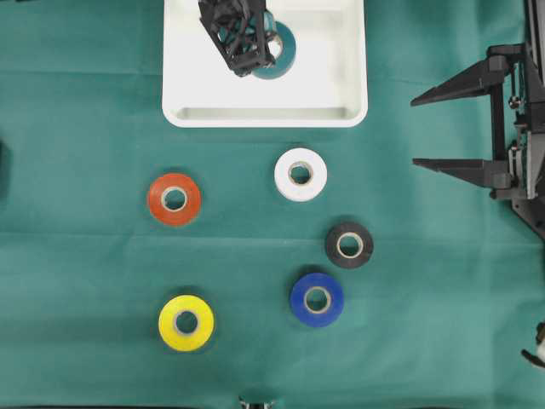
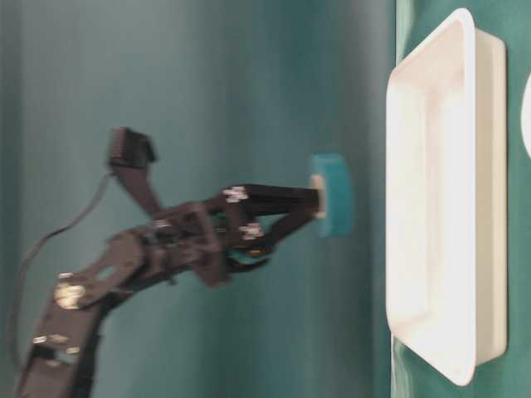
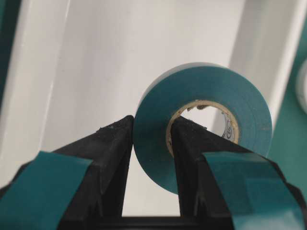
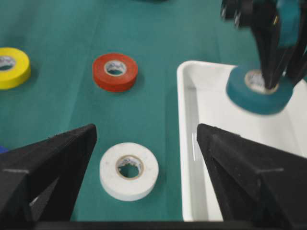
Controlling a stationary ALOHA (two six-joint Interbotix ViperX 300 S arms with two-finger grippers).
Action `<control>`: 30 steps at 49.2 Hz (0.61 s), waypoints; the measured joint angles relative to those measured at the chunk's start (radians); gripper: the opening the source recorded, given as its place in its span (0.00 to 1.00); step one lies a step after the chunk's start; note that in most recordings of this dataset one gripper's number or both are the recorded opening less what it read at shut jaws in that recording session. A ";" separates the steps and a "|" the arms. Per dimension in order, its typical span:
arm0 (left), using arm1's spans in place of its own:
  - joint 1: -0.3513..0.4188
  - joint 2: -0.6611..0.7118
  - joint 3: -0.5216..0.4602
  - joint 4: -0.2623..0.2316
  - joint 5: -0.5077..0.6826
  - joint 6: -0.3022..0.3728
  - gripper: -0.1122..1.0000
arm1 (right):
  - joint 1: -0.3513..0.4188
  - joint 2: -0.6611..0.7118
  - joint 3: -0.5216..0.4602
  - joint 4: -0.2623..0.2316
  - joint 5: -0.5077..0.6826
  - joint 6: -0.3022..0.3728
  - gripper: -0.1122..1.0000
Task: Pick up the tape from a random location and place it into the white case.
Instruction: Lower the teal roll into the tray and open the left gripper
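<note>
My left gripper (image 1: 255, 55) is shut on a teal tape roll (image 1: 285, 51), one finger through the core and one on the outer face. It holds the roll over the white case (image 1: 264, 115). In the table-level view the roll (image 2: 332, 195) hangs clear of the case (image 2: 431, 207). The left wrist view shows the roll (image 3: 206, 91) between the fingers (image 3: 115, 143) with the case floor (image 3: 96, 57) beneath. The right wrist view shows the roll (image 4: 254, 93) above the case (image 4: 192, 120). My right gripper (image 1: 430, 132) is open and empty at the right.
Loose rolls lie on the green cloth: white (image 1: 301, 174), orange (image 1: 174, 198), black (image 1: 349, 245), blue (image 1: 317, 299), yellow (image 1: 186, 323). The white roll (image 4: 129, 170) lies well out in front of my right gripper's jaws, beside the case.
</note>
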 measured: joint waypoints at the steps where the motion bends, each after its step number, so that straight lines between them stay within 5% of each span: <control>1: 0.002 0.003 0.006 0.000 -0.011 0.000 0.28 | 0.000 -0.002 0.000 0.002 0.000 0.002 0.92; 30: 0.046 0.124 0.114 0.000 -0.210 0.006 0.28 | 0.000 0.009 0.000 0.000 -0.002 0.002 0.92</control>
